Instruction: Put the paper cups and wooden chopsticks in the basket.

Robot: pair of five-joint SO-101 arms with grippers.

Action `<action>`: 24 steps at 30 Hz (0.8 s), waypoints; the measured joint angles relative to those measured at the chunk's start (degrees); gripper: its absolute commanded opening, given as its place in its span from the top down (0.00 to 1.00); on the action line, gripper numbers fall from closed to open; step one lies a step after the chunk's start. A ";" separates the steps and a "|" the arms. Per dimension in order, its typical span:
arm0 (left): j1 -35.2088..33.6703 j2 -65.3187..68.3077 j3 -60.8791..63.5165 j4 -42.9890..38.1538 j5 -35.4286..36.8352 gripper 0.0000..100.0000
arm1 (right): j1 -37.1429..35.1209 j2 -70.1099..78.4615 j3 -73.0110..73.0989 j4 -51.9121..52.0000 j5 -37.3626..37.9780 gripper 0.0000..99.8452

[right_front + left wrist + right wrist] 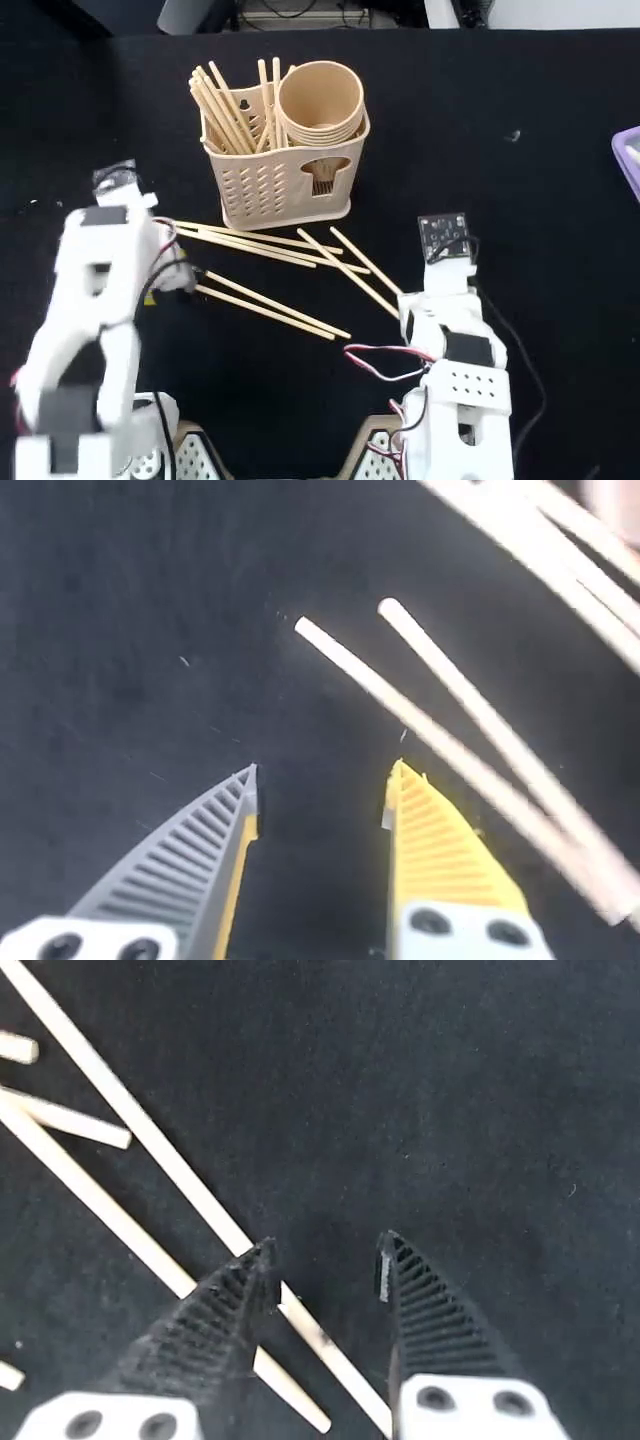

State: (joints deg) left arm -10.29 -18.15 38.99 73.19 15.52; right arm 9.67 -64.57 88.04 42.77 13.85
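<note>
A beige slotted basket (pixel 280 185) stands at the table's back centre, holding stacked paper cups (pixel 320 100) and several wooden chopsticks (pixel 232 108). Several loose chopsticks (pixel 268 305) lie on the black table in front of it. My left gripper (pixel 322 780) is open just above the table, short of the ends of two chopsticks (pixel 345 665). My right gripper (pixel 325 1250) is open too, with nothing between its fingers. One finger (pixel 215 1325) lies over two chopsticks (pixel 150 1150) that run past it. In the high view the left arm (pixel 95 290) is at the left and the right arm (pixel 450 340) at the lower right.
A purple object (pixel 628 155) shows at the right edge of the table. Red and white cables (pixel 385 360) loop beside the right arm's base. Bare black table (pixel 520 220) lies to the right of the basket.
</note>
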 measured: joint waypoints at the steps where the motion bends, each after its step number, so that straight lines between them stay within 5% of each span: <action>1: 1.14 3.69 -1.32 -0.09 6.42 0.79 | 0.00 0.00 0.00 -0.53 0.00 0.84; 5: 7.03 13.36 -5.10 -0.35 24.00 0.79 | 0.00 0.00 0.09 -1.05 0.00 0.84; 12: 13.89 18.64 -10.20 -0.26 32.70 0.79 | 0.00 0.00 0.09 -1.23 0.00 0.84; 24: 12.66 19.08 -11.43 -1.05 37.10 0.79 | 0.00 0.00 0.09 -1.23 0.00 0.84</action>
State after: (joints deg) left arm 2.37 0.92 27.56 72.13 52.62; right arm 9.67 -64.57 88.13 41.54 13.85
